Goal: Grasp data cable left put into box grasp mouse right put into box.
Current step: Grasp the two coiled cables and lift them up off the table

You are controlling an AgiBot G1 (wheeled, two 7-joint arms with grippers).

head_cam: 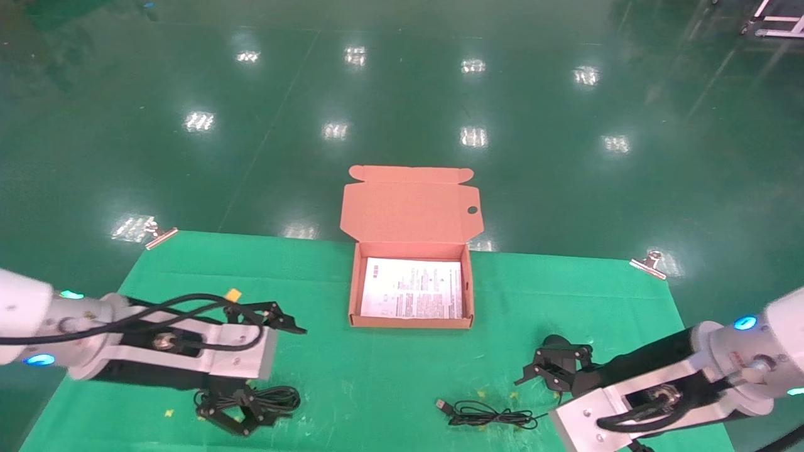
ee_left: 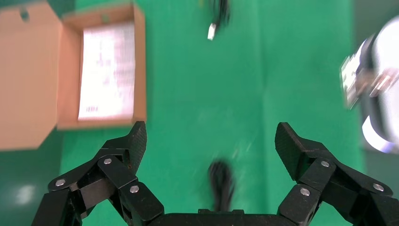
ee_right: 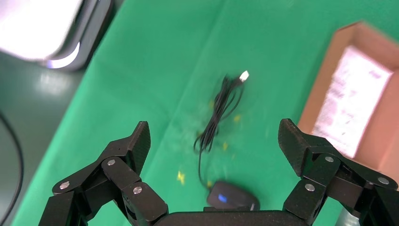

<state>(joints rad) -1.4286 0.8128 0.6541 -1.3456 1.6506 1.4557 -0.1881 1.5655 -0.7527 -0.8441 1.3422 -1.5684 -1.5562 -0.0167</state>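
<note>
The box sits open at the middle of the green mat's back edge, its lid folded back toward twelve o'clock and only the white printed sheet inside, so neither item is packed yet. The data cable lies as a looped bundle at about eight o'clock from the box, near the mat's front edge. The left gripper hangs right over it with its jaws spread wide and nothing between them; its wrist view shows a dark blur of cable just below the palm.

To take the cable well, the left gripper should probably descend straight over the middle of the bundle so both fingers straddle all the loops, then close fully before lifting; catching a single strand would likely let the coil unravel and drag.

The mouse rests at about four o'clock from the box, its cord trailing toward the USB plug. The right gripper hovers above it, jaws also apart and empty. It looks best lowered to grasp the mouse while the left gripper takes the cable.
</note>
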